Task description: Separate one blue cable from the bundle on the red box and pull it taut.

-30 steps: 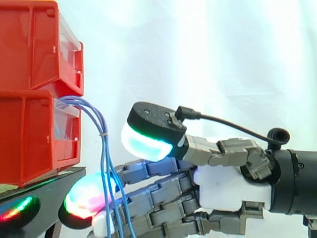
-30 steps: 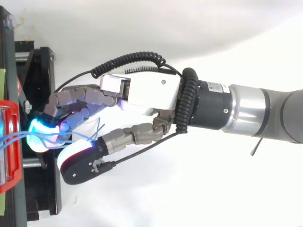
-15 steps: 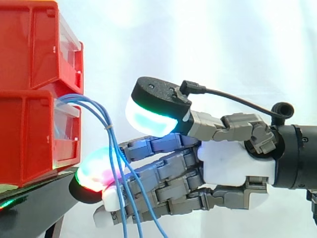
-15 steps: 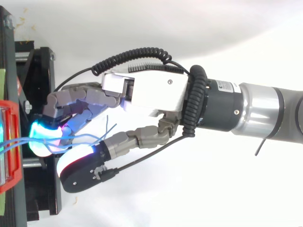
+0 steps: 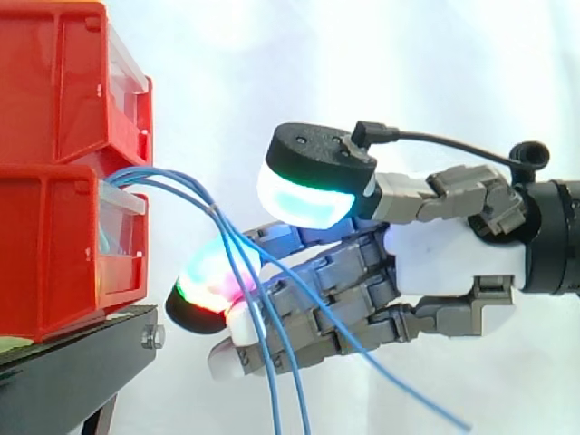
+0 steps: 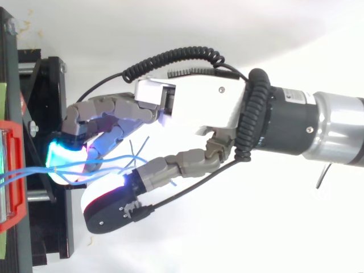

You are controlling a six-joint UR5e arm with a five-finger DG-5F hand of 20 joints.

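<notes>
A: Hand state, quick?

B: Open. The hand (image 5: 444,272) lies level, its fingers (image 5: 308,304) bent round toward the thumb. The thumb (image 5: 313,195) sits above them with a clear gap. Nothing is pinched between thumb and fingers.

A: And the cables?

B: The blue cables (image 5: 181,186) leave the lower red bin (image 5: 54,245), which sits past the fingertips. They arc over to a small tie (image 5: 215,209) just off the thumb pad, level with it. From there they fan out and run down across the fingers, on the camera side in the side view.

A: Any of them split off?

B: 1 strand (image 5: 399,385) angles away from the others. It crosses the fingers, passes under the palm and ends loose below the wrist. 2 more drop almost straight down beside the fingertips.

A: Top view agree?

B: Yes, the cables (image 6: 34,173) run from the bin edge into the gap between thumb and fingers, over the glowing tips. I can't tell whether any strand threads between the fingers.

A: Anything else?

B: An upper red bin (image 5: 54,82) is stacked on the lower one. A black stand (image 5: 72,362) sits below and beyond the fingertips, with a white curtain (image 5: 362,63) behind the hand.
</notes>
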